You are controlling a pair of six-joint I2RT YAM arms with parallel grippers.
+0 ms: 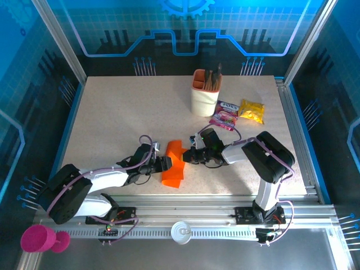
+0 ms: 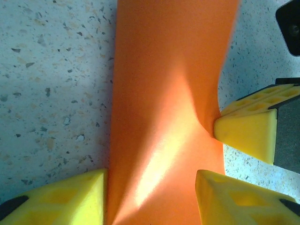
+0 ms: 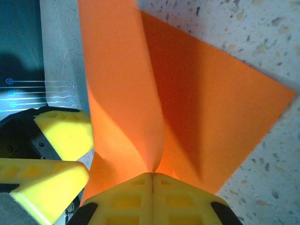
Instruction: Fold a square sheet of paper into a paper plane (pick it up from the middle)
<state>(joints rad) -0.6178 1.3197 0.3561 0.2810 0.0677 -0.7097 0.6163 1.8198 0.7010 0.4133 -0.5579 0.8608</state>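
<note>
The right gripper (image 3: 152,180) is pinching the square sheet of paper (image 3: 211,103) with its jaws fully together, holding one edge up as a standing flap. The left gripper (image 2: 150,199) is sitting astride the same sheet with its jaws partly apart, and I cannot tell whether it is pressing the paper.

In the overhead view the orange sheet is lying on the bench (image 1: 124,112) in the lower middle of the frame, between the two grippers. It is looking narrower than a square, so an early fold seems to be underway. No pointed nose or wings are showing, so most of the folding seems to be left.

Toward the upper right, a beige cup (image 1: 204,98) is holding a few dark pens (image 1: 212,79). A pink packet (image 1: 224,118) and a yellow packet (image 1: 251,111) are lying just to its right.
</note>
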